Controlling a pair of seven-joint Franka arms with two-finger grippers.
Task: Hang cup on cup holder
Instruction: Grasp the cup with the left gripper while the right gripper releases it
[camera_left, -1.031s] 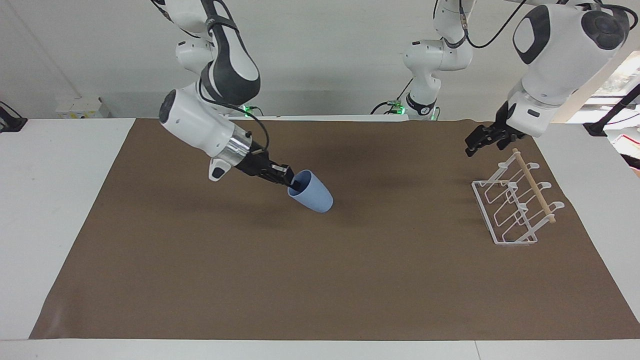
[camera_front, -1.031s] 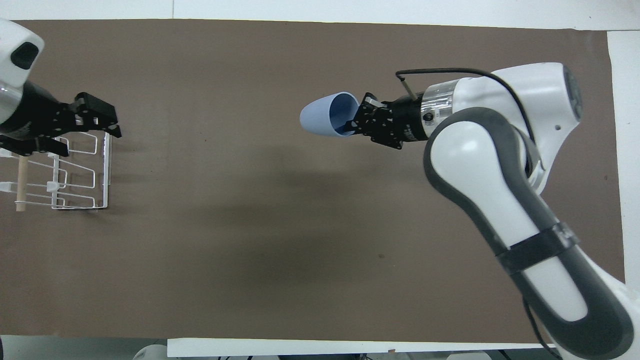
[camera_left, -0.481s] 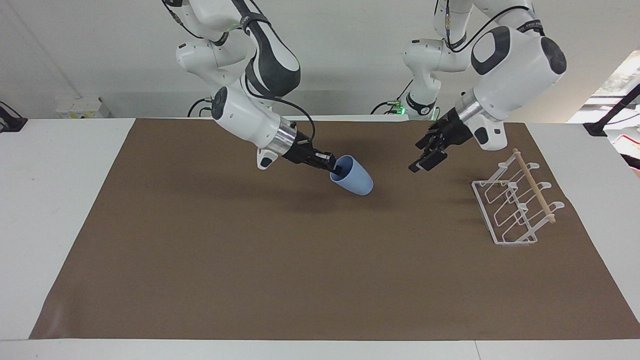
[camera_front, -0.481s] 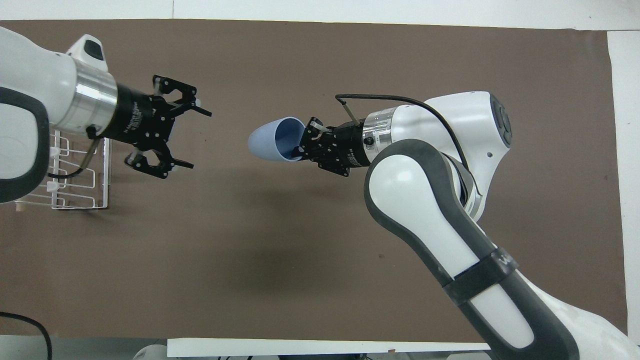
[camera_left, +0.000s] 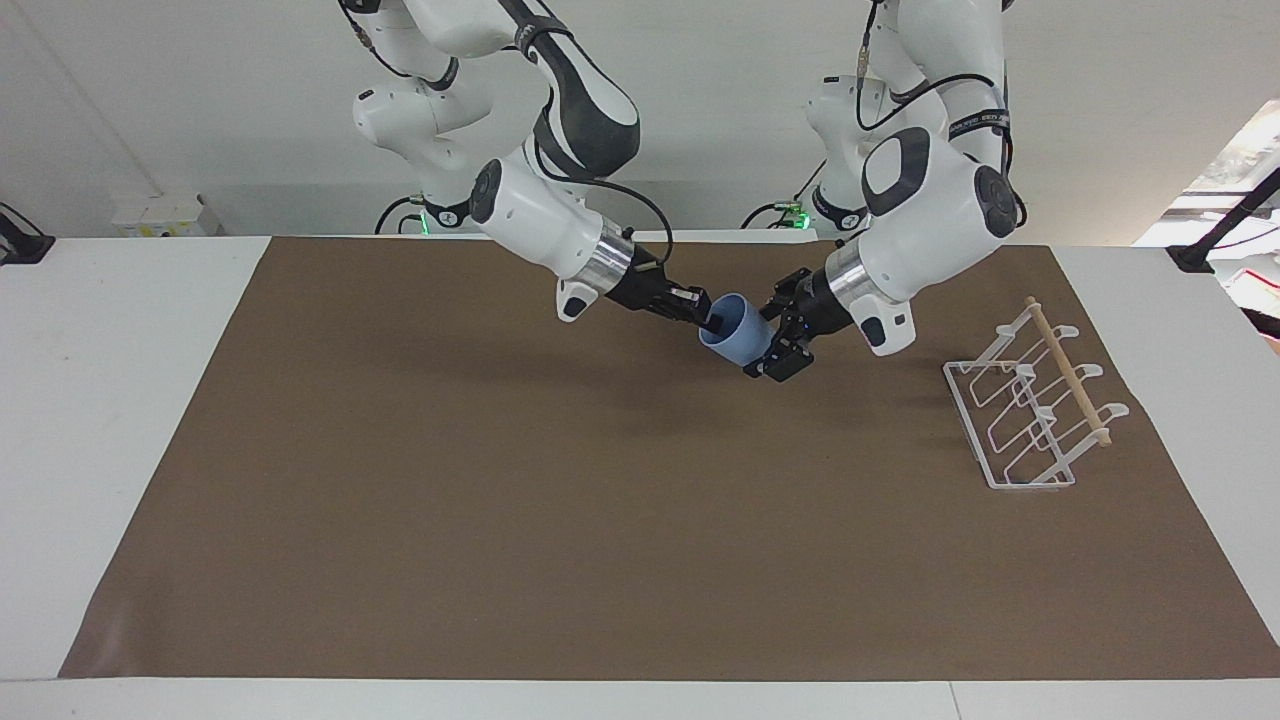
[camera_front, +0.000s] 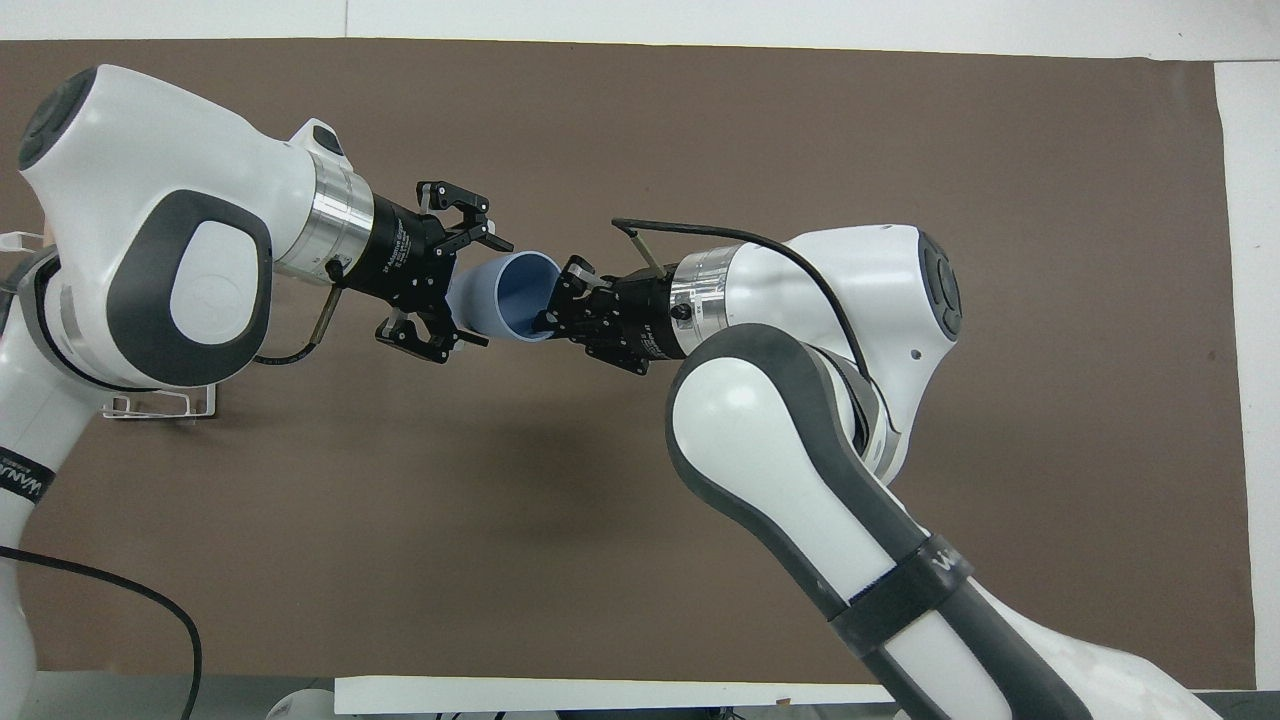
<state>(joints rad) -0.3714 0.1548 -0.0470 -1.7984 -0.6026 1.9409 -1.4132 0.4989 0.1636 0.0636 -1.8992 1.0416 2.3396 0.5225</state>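
Cup handover in mid-air

Right pincer (camera_left: 708, 322) clamps the cup (camera_left: 738, 333) rim; left pincer (camera_left: 780, 338), fingers apart, straddles its base. Rack (camera_left: 1030, 410) sits at 3 o'clock on the desk (camera_left: 120, 400).

Brown mat (camera_left: 500, 520) on white table (camera_left: 120, 400)

You see the mat spread flat beneath both hands, white table showing around its edges.

Right gripper (camera_left: 706, 319) clamped on the rim of the light-blue cup (camera_left: 737, 336), cup lying tilted in the air over the brown mat (camera_left: 500, 520), mouth toward the right arm. Left gripper (camera_left: 778, 345) spread wide, fingers straddling the cup's base end. Cup holder (camera_left: 1030, 410) stands on the mat toward the left arm's end, well apart from both.
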